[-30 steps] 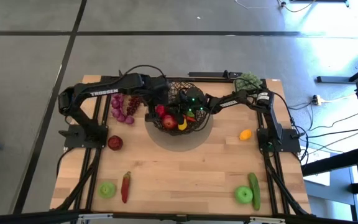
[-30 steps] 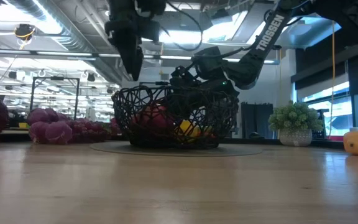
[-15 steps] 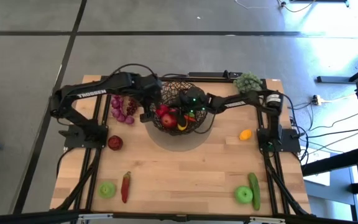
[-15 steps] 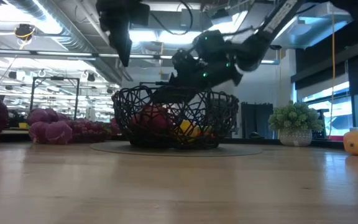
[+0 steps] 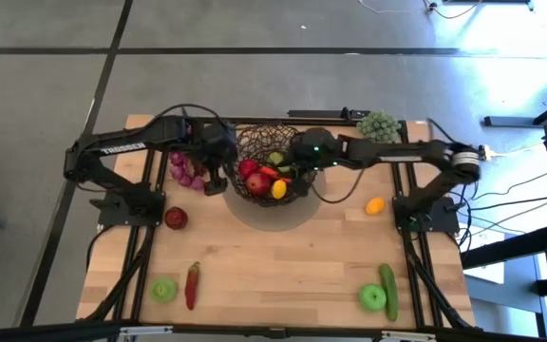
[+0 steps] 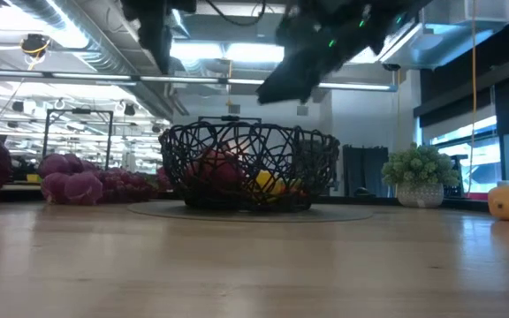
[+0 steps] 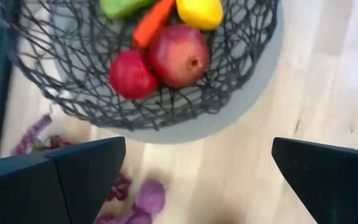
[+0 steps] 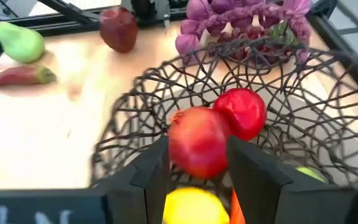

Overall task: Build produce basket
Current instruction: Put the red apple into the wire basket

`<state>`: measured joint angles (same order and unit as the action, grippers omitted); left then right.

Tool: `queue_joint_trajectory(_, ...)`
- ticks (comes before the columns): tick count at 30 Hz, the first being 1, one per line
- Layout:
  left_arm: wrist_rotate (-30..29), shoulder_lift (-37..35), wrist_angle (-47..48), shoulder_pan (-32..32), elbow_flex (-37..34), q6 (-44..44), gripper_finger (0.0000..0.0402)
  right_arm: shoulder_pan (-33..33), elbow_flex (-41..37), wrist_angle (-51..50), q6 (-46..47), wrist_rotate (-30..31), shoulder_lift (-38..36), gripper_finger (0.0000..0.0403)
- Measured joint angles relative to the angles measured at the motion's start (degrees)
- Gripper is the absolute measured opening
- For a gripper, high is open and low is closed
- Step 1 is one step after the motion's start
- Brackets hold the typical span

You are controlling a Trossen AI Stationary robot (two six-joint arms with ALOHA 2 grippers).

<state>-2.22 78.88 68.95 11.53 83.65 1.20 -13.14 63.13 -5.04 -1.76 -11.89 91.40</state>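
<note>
Left gripper (image 5: pixel 215 180) hangs with fingers spread, empty, purple grapes (image 5: pixel 186 167) lying just to its outer side on the tabletop, nearest arm for them. Basket (image 5: pixel 254 141) sits centre; right gripper (image 5: pixel 288 163) above it, fingers half-closed, empty.

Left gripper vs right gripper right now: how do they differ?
The left gripper hangs beside the basket, over the table near the purple grapes; the right gripper hangs over the basket's rim. In its wrist view the left gripper's fingers stand wide apart; the right gripper's fingers stand much closer together. Both hold nothing and sit above the table.
</note>
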Motion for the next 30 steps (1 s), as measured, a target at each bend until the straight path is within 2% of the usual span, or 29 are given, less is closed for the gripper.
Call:
queue_joint_trajectory(4,-0.02,-1.58,3.64,-2.68,0.09,3.25,0.0399,2.39,0.0,-6.31,0.02,3.0,-5.89,0.0155)
queue_joint_trajectory(8,-0.02,-3.36,8.28,-6.07,0.05,6.76,0.0399,4.75,0.0,-13.16,0.65,3.46,-10.41,0.0155)
queue_joint_trajectory(13,0.09,-5.76,10.42,-10.19,0.0,13.22,0.0399,8.32,0.0,-21.07,3.88,9.38,-14.29,0.0155)
queue_joint_trajectory(23,0.18,-9.82,13.15,-19.94,-0.02,28.96,0.0399,14.14,0.0,-30.76,11.74,10.87,-17.05,0.0155)
queue_joint_trajectory(30,-0.74,-10.26,15.59,-27.55,-0.02,46.94,0.0399,17.36,1.96,-35.26,13.49,10.87,-17.19,0.0155)
